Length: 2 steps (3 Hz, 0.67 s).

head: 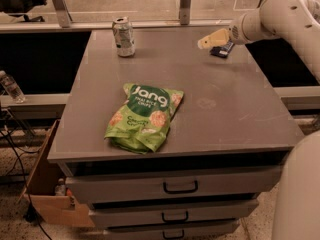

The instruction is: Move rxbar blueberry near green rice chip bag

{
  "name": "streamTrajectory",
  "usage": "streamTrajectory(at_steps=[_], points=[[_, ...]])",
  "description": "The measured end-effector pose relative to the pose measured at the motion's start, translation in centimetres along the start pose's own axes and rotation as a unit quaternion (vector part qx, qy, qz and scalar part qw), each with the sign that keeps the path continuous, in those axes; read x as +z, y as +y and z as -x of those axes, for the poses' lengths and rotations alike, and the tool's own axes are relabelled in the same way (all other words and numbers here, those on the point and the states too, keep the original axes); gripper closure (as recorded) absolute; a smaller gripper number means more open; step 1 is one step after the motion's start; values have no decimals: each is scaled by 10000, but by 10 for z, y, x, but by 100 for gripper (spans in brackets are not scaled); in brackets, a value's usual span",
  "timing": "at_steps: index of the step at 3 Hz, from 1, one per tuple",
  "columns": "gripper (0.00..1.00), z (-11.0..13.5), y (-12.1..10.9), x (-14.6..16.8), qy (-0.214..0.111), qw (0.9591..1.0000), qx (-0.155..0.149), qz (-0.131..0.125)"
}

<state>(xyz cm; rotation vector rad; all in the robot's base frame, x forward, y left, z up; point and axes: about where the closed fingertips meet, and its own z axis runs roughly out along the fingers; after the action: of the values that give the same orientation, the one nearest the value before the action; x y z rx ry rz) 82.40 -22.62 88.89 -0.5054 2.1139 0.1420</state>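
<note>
The green rice chip bag lies flat on the grey cabinet top, near the front left of middle. The rxbar blueberry, a small dark navy bar, lies at the far right of the top, partly hidden behind my gripper. My gripper hangs from the white arm that reaches in from the upper right. It is just above and to the left of the bar. It does not touch the bar. The bar is far from the bag.
A silver drink can stands at the far left of the top. Drawers sit below the front edge. A cardboard box and a bottle are on the left. The robot's white body fills the lower right.
</note>
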Motion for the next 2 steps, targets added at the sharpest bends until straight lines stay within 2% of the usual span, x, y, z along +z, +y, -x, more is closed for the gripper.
streamTrajectory(at_steps=[1, 2], points=[[0, -3, -24, 22, -33, 9986, 290, -444], [0, -12, -36, 43, 28, 9963, 506, -693]])
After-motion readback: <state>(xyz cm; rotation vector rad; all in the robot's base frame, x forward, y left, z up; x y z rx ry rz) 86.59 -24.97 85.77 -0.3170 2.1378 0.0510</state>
